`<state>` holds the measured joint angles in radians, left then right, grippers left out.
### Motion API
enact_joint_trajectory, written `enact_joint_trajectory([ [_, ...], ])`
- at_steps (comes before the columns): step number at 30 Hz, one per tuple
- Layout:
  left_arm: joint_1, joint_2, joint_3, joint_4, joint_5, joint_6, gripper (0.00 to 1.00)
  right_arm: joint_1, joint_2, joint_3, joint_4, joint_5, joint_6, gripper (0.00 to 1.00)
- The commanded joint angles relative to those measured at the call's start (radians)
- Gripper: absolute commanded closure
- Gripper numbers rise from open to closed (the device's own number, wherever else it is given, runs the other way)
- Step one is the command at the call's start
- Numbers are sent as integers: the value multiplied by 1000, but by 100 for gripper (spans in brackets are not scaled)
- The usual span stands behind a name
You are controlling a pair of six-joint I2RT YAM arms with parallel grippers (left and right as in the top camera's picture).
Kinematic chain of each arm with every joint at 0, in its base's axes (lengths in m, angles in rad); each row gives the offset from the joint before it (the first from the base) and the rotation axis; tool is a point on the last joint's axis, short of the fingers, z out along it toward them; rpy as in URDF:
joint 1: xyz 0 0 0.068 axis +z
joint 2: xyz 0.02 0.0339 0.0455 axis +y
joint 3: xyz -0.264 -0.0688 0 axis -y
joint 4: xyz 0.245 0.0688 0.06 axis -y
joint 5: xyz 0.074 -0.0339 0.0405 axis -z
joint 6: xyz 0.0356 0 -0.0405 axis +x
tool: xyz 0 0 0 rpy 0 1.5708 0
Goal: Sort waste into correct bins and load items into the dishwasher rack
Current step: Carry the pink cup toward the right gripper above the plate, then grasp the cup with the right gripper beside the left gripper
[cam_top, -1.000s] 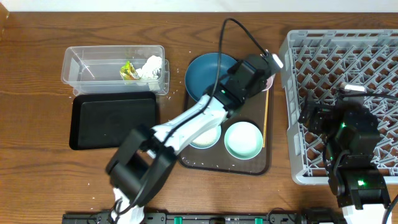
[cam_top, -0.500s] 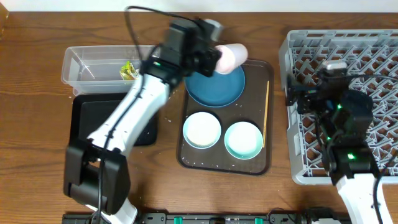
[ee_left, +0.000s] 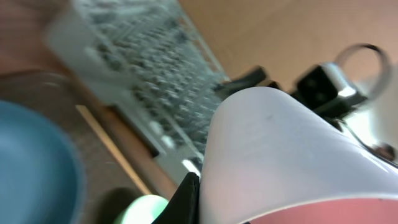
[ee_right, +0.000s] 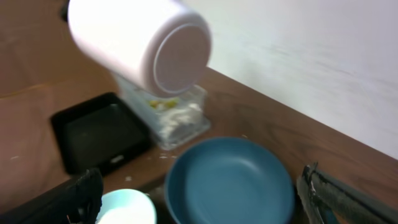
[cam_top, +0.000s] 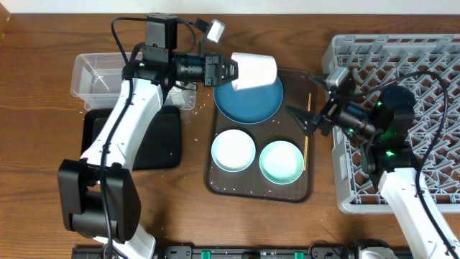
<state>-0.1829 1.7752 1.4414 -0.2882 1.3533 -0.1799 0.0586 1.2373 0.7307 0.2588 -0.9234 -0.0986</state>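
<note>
- Overhead: the left gripper [cam_top: 228, 70] is clamping the small pinkish-white cup [cam_top: 256, 70] by its mouth end. The cup is lying sideways in the air, its base pointing toward the dishwasher rack [cam_top: 402, 57], and is hanging over the far edge of the dark-blue bowl-plate [cam_top: 248, 102]. The bowl-plate is sitting on the brown serving tray [cam_top: 302, 193] with two mint bowls [cam_top: 233, 150] in front of it and the chopstick [cam_top: 307, 137] along the tray's right side. The right gripper [cam_top: 307, 97] is hovering between tray and rack with its fingers spread wide, near the cup but not touching it.
- Left wrist: the cup is filling the lower right, pressing against a dark finger [ee_left: 189, 200]. The rack is showing blurred behind it.
- Right wrist: the cup's round base is facing the camera, up and to the left of the two wide-apart fingers. The black tray [ee_right: 99, 130] and clear tub [ee_right: 165, 118] are lying beyond the bowl-plate.
</note>
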Motion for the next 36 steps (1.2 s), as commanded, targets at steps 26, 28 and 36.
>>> enact_joint_trajectory([
  [26, -157, -15, 3, 0, 132, -6, 93, 8, 2, 15, 329, -245, 68, 5],
  [28, -159, -15, 3, 0, 132, -6, 93, 8, 2, 15, 328, -266, 69, 7],
  [36, -162, -15, 3, 0, 132, -14, 93, 8, 2, 15, 329, -280, 68, 12],
])
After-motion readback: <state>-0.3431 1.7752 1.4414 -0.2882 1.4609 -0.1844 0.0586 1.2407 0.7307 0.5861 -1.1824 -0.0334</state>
